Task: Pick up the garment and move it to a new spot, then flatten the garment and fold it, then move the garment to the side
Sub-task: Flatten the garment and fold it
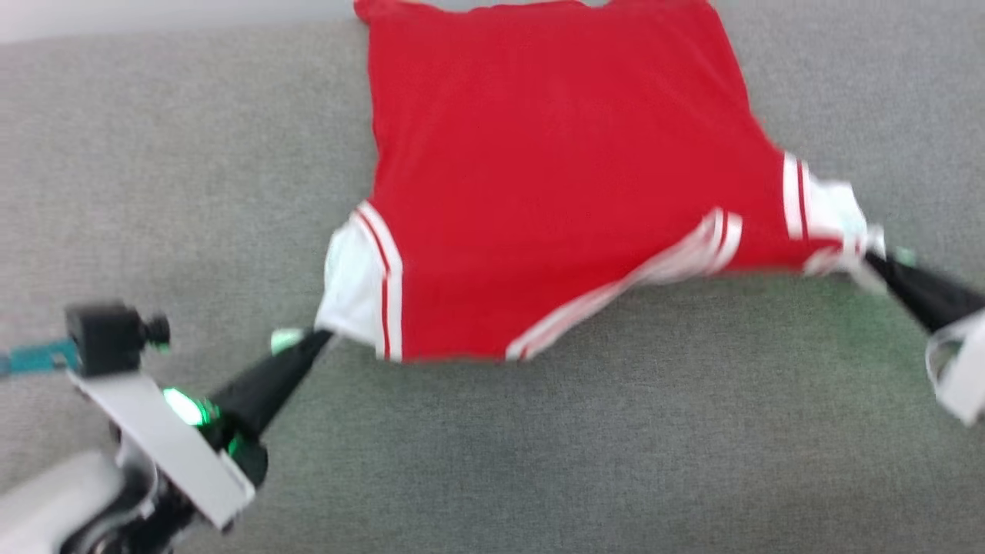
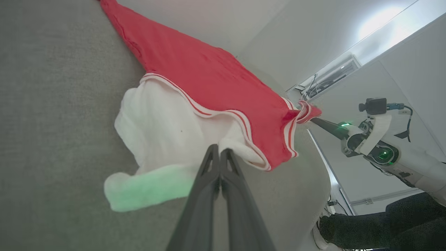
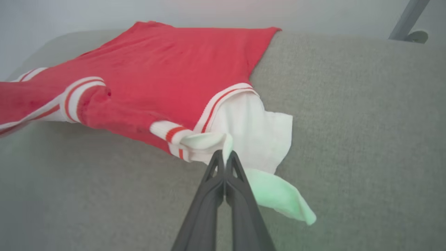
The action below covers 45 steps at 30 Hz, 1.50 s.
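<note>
The garment (image 1: 539,177), a red T-shirt with white sleeves and red-and-white striped trim, lies plain side up and stretched across the grey padded surface (image 1: 539,462). My left gripper (image 1: 322,336) is shut on the white left sleeve (image 2: 163,129), its tips (image 2: 219,149) pinching the cloth. Over on the other side, my right gripper (image 1: 873,258) is shut on the white right sleeve (image 3: 258,129), tips (image 3: 224,155) clamped on the sleeve's edge. Both near corners hang slightly lifted between the two grippers. Any lettering is hidden.
The grey surface extends wide on all sides of the shirt, with its far edge (image 1: 154,35) near the shirt's hem. A person's dark trouser leg shows low in the left wrist view, beside the surface's edge.
</note>
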{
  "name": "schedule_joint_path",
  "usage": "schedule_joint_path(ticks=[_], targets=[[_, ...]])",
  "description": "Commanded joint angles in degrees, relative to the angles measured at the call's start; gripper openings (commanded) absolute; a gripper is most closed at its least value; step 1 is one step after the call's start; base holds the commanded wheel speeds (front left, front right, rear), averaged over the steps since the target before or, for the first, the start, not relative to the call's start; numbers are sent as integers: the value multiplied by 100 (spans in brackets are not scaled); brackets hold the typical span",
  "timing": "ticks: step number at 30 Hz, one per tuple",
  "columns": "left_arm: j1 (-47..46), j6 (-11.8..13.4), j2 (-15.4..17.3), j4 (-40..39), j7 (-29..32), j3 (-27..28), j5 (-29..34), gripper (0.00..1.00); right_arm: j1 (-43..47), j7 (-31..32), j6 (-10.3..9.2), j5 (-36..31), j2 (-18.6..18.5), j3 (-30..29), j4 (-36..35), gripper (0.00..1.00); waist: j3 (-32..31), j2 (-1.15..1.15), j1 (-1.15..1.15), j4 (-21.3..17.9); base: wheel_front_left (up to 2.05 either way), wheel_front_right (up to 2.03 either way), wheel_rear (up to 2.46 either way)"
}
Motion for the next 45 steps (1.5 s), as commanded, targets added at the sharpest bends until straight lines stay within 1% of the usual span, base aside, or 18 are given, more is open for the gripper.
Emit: schedule_joint_path(ticks=[1,10,15,17,19,21,24,29,32,36,39,43,44,45], targets=[[165,0,39,-11,-33,-50,-38,0,204,40,-10,71,-129,-18,-79,0,-165,0,0,75,0,0,0],[1162,0,266,-336,-16,-580,-114,0,1807,593,-10,409,-908,-144,-1236,0,-364,0,0,143,0,0,0],[1495,0,474,-616,-43,-665,-162,0,2477,599,-10,637,-1339,-406,-1699,0,-369,0,0,179,0,0,0],[1574,0,456,-655,-49,-684,-119,0,2671,552,-10,675,-1432,-517,-1795,0,-377,0,0,199,0,0,0],[1553,0,350,-597,-20,-711,-43,0,2797,566,-10,595,-1440,-596,-1844,0,-382,0,0,210,0,0,0],[1459,0,201,-466,63,-750,38,0,2832,693,-10,402,-1320,-670,-1850,0,-391,0,0,207,0,0,0],[1321,0,-74,-162,174,-794,158,0,2835,1000,-10,150,-1022,-726,-1809,0,-389,0,0,201,0,0,0],[1187,0,-537,541,344,-946,324,0,2901,1491,-10,-334,-390,-845,-1425,0,-338,0,0,191,0,0,0],[1132,0,-751,1041,393,-1044,434,0,2903,1735,-10,-877,-108,-900,-1047,0,-291,0,0,192,0,0,0],[1097,7,-1081,1599,349,-1142,609,0,2964,1887,-28,-1444,384,-1062,-557,0,-244,0,0,189,0,0,0],[1071,15,-1299,1963,298,-1205,724,0,3039,2012,-54,-1844,648,-1117,-268,0,-227,0,0,198,0,0,0],[1074,29,-1513,2186,206,-1232,721,0,3102,2009,-55,-2120,963,-1275,-152,0,-219,0,0,178,0,0,0],[1088,29,-1542,2198,175,-1217,694,0,3092,1960,-55,-2194,1022,-1341,-167,12,-215,0,0,159,0,0,0],[1104,29,-1560,2197,138,-1202,677,0,3084,1949,-55,-2248,1056,-1392,-184,33,-215,0,0,139,0,0,0]])
